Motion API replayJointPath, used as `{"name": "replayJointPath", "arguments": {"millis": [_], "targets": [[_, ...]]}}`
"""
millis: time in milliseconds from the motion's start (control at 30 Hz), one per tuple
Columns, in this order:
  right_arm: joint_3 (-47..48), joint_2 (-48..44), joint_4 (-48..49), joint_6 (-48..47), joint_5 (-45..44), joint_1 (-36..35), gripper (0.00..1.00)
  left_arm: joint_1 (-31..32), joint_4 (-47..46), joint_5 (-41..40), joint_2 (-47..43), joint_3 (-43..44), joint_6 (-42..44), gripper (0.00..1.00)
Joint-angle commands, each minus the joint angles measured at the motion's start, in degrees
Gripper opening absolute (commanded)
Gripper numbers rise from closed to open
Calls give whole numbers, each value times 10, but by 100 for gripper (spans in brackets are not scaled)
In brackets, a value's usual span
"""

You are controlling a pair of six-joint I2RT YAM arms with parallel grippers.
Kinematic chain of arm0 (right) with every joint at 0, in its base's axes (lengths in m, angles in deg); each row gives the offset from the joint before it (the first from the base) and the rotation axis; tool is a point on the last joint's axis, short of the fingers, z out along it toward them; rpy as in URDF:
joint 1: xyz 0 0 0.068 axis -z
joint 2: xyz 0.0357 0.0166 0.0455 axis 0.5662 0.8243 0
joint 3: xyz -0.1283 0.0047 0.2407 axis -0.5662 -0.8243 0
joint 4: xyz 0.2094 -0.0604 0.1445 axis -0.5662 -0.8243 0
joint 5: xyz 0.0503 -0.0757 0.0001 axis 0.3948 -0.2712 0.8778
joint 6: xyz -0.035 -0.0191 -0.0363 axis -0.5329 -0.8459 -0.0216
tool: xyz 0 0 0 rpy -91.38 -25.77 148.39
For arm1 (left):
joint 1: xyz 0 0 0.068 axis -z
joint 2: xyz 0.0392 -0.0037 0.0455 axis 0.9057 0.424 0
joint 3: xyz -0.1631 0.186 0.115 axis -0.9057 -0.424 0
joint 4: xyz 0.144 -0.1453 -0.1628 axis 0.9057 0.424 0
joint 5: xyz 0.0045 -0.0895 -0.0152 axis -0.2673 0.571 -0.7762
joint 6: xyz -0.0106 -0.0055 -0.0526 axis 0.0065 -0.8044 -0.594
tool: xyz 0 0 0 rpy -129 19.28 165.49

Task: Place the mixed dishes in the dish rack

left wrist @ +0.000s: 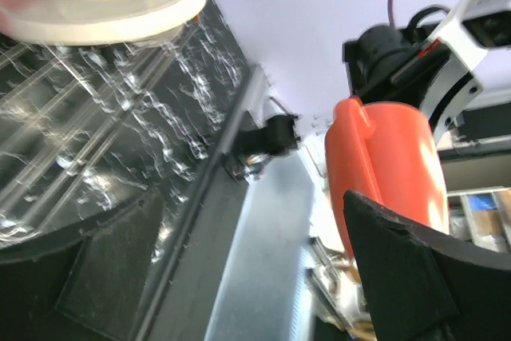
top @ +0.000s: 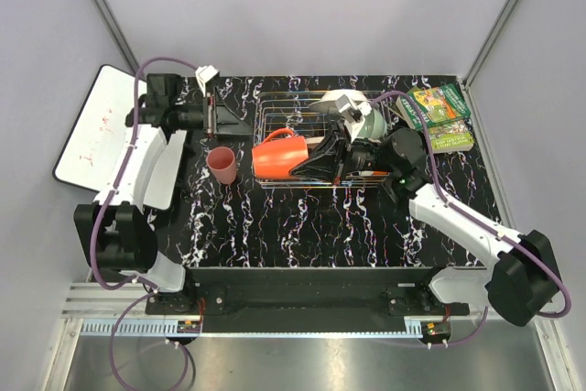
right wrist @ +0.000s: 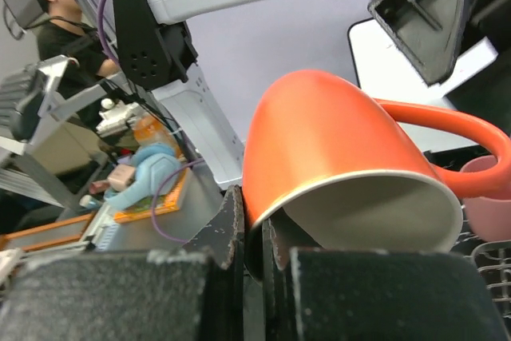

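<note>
The right gripper [right wrist: 254, 233] is closed tight on the mug [right wrist: 343, 157]. It pinches the rim with one finger inside and one outside, so the mug lies tipped with its mouth toward the wrist (likely so it can be lowered into the rack). From above, the mug is at the 8 o'clock corner of the rack [top: 275, 107]. The left gripper [top: 214, 117] gapes wide and holds nothing, at 9 o'clock of the rack. The cup [top: 222, 164] stands at 9 o'clock of the mug.
</note>
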Motion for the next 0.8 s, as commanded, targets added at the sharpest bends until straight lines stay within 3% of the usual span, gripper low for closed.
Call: {"name": "replayJointPath", "arguments": {"millis": [0, 367, 767], "targets": [[31, -13, -24, -110, -18, 1, 0, 10, -172, 73, -32, -56, -200, 99], [41, 19, 3, -116, -19, 1, 0, 46, -180, 92, -50, -24, -236, 99], [61, 36, 10, -125, -29, 2, 0, 55, -199, 74, -51, -63, -236, 99]]}}
